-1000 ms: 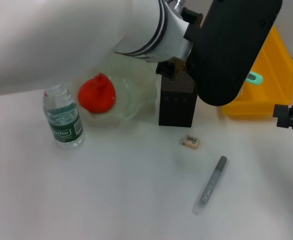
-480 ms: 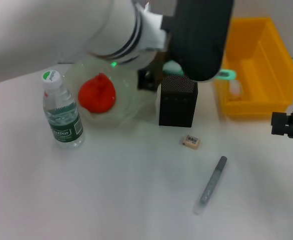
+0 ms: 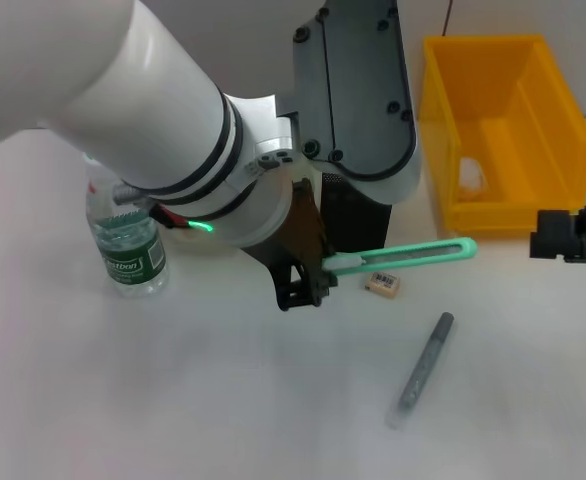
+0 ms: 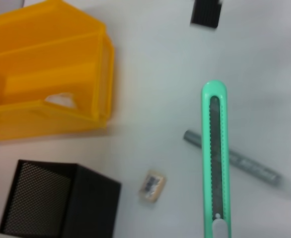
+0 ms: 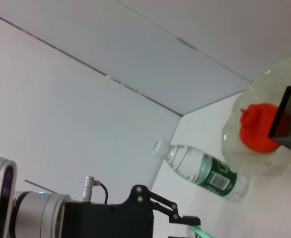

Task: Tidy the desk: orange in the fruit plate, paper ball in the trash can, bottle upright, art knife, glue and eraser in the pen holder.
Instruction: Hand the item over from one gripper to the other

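My left gripper (image 3: 316,272) is shut on the green art knife (image 3: 403,256), holding it level above the table in front of the black mesh pen holder (image 3: 365,218). The knife hangs just behind the beige eraser (image 3: 383,283). In the left wrist view the art knife (image 4: 216,163) crosses above the grey glue stick (image 4: 245,164), with the eraser (image 4: 152,184) beside the pen holder (image 4: 56,203). The glue (image 3: 426,365) lies on the table. The bottle (image 3: 129,252) stands upright. The orange (image 5: 256,133) sits in the fruit plate (image 5: 235,144). The paper ball (image 3: 470,176) lies in the yellow trash can (image 3: 533,120).
My right gripper (image 3: 571,235) stays parked at the table's right edge, in front of the trash can. My left arm's big white body covers the fruit plate and part of the bottle in the head view. Bare white table lies toward the front.
My left arm swung down and forward from above the pen holder, carrying the art knife to just behind the eraser. It now hides the orange and plate in the head view.
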Tool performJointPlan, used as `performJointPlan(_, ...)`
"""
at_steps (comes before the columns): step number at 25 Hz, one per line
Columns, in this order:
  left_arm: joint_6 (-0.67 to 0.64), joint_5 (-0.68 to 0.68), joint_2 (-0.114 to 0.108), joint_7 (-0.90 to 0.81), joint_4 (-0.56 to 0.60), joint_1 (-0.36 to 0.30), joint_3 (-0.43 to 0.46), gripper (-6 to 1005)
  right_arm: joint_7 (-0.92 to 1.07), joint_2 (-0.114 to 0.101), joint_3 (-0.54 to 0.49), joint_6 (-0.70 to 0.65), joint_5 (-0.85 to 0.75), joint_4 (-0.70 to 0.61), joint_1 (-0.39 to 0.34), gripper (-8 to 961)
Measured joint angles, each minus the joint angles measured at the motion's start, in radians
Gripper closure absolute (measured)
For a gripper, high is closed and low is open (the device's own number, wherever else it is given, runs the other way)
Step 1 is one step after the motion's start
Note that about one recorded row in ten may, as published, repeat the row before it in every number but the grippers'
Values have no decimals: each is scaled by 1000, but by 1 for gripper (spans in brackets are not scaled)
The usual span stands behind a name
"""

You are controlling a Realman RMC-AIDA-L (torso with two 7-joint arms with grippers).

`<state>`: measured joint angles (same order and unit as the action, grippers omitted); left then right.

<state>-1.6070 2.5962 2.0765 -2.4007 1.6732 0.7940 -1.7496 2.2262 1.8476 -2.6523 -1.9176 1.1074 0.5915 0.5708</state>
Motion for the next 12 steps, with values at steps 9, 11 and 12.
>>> performJointPlan(9,-35,2,0,-12,-15,41,2,802,98,-15,86,22,-4,-23,76,258)
performJointPlan(11,-35,2,0,-12,-15,41,2,802,115,-16,100,32,-7,-28,90,259)
performJointPlan(12,-35,2,0,-12,-15,41,2,802,125,-17,115,44,-10,-40,108,260)
